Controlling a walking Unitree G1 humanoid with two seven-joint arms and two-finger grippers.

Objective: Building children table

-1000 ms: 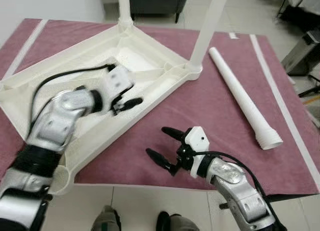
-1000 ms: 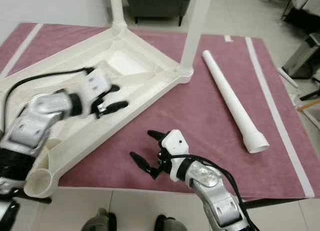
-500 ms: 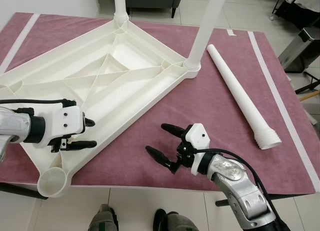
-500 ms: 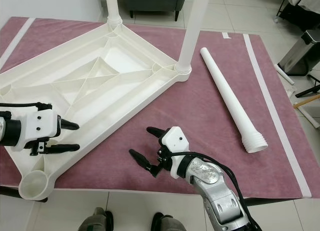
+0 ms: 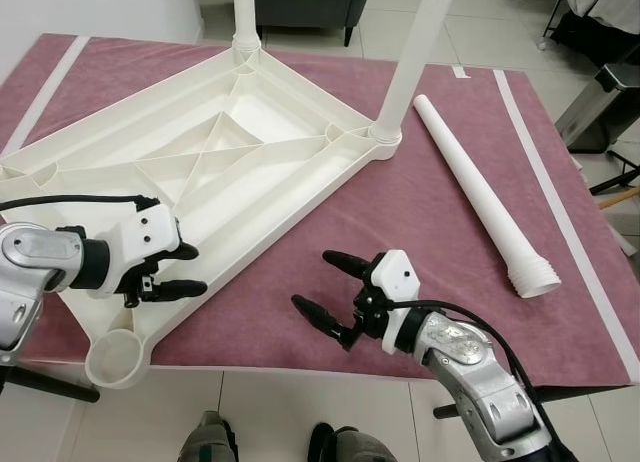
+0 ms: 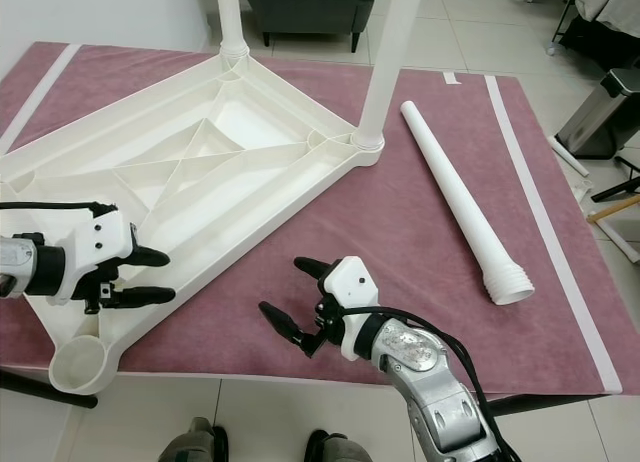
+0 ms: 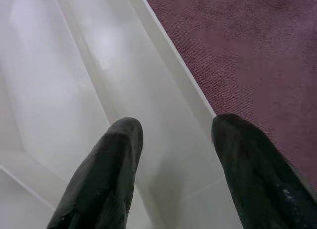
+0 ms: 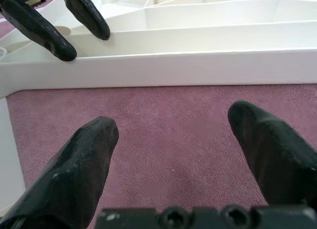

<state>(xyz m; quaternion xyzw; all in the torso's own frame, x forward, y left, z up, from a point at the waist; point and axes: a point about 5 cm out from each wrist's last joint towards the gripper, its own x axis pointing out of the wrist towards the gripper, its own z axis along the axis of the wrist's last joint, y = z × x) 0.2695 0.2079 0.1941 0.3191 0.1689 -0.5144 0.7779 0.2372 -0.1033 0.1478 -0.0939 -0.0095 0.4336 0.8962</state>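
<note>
The white tabletop (image 5: 230, 157) lies upside down on the maroon rug (image 5: 420, 222), two legs already standing in its far corners. The loose leg (image 5: 482, 197) lies on the rug to the right, well apart from both grippers. The empty socket (image 5: 115, 357) sits at the near corner.

The left gripper (image 5: 172, 270), jaws apart, hovers over the tabletop's near rim; closing there could shove or tilt the light frame and upset the standing legs. The right gripper (image 5: 330, 294), jaws apart and empty, hangs above bare rug.

Since a second ago, the left gripper has swung from mid-frame down toward the socket corner; the right has barely moved.
</note>
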